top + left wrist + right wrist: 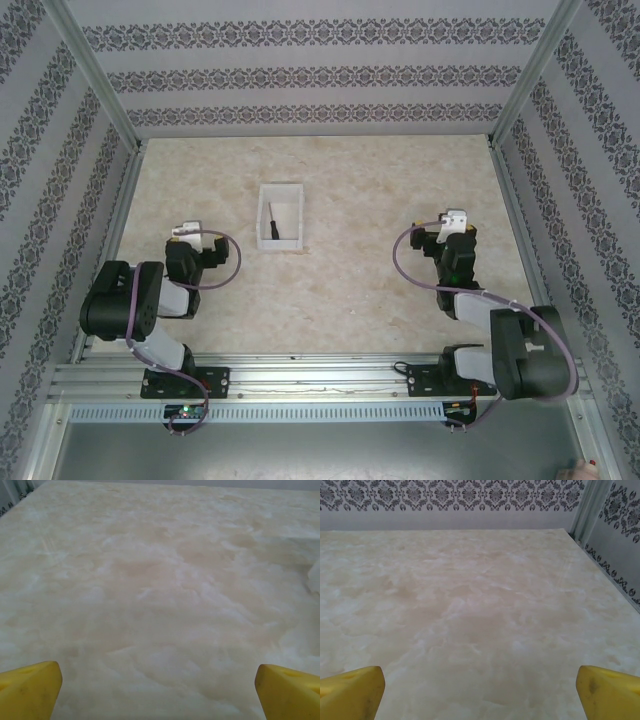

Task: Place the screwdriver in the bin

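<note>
The white translucent bin point(264, 214) stands left of the table's middle in the top view. Inside it lies the small black screwdriver point(275, 223), pointing roughly front to back. My left gripper point(186, 230) rests low at the front left, to the left of the bin and apart from it. In the left wrist view that gripper point(157, 692) is open, its yellow fingertips point(30, 687) wide apart over bare table. At the front right, far from the bin, my right gripper point(455, 218) also stands open point(479, 692) with nothing between its yellow fingertips point(610, 690).
Patterned walls point(300, 75) and metal posts enclose the beige marbled table point(350, 290) on three sides. A pale edge of something point(315, 577) shows at the right border of the left wrist view. The arm bases sit on a rail point(310, 385) along the near edge.
</note>
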Controlling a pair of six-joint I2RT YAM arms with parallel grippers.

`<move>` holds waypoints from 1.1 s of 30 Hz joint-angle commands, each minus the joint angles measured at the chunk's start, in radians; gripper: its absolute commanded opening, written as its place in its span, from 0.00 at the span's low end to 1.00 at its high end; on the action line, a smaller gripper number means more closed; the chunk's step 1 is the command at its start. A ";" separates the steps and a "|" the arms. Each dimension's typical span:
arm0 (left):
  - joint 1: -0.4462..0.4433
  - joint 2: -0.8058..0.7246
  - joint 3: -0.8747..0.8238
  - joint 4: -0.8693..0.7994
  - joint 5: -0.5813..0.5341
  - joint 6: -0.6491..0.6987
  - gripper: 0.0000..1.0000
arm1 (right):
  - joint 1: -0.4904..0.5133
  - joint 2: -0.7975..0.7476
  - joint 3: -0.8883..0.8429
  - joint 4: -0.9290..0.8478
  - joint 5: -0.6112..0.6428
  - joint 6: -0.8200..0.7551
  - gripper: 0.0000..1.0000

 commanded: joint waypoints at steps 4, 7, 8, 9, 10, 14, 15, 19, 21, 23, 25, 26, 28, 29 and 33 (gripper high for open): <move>0.008 0.001 -0.004 0.170 -0.005 -0.005 0.99 | -0.022 0.207 0.056 0.182 -0.095 0.006 0.98; 0.008 -0.004 0.007 0.140 -0.004 -0.004 0.99 | -0.025 0.232 0.126 0.094 -0.135 -0.004 0.98; 0.009 -0.005 0.019 0.119 0.006 -0.002 0.99 | -0.026 0.224 0.131 0.074 -0.136 -0.006 0.98; 0.009 -0.008 0.030 0.094 0.015 0.001 0.99 | -0.026 0.242 0.119 0.124 -0.127 0.000 0.98; 0.009 -0.013 0.044 0.061 0.023 0.002 0.99 | -0.026 0.257 0.108 0.174 -0.123 0.003 0.98; 0.009 -0.021 0.117 -0.089 0.046 0.010 0.99 | -0.025 0.250 0.113 0.149 -0.117 0.002 0.98; 0.009 -0.019 0.132 -0.115 0.053 0.012 0.99 | -0.025 0.252 0.110 0.164 -0.117 0.001 0.98; 0.008 -0.018 0.156 -0.155 0.097 0.033 0.99 | -0.025 0.250 0.112 0.152 -0.117 0.002 0.98; 0.008 -0.018 0.157 -0.158 0.106 0.035 0.99 | -0.025 0.248 0.115 0.142 -0.119 0.004 0.98; 0.008 -0.018 0.157 -0.158 0.106 0.035 0.99 | -0.025 0.248 0.115 0.146 -0.119 0.001 0.98; 0.008 -0.018 0.157 -0.158 0.107 0.035 0.99 | -0.025 0.248 0.113 0.147 -0.119 0.001 0.98; 0.008 -0.018 0.157 -0.159 0.106 0.035 0.99 | -0.025 0.248 0.112 0.147 -0.118 0.001 0.98; 0.008 -0.018 0.157 -0.158 0.107 0.035 0.99 | -0.025 0.248 0.114 0.147 -0.118 0.002 0.98; 0.008 -0.018 0.157 -0.158 0.106 0.035 0.99 | -0.025 0.250 0.114 0.147 -0.119 0.001 0.98; 0.008 -0.018 0.157 -0.159 0.106 0.035 0.99 | -0.025 0.249 0.115 0.146 -0.118 0.001 0.98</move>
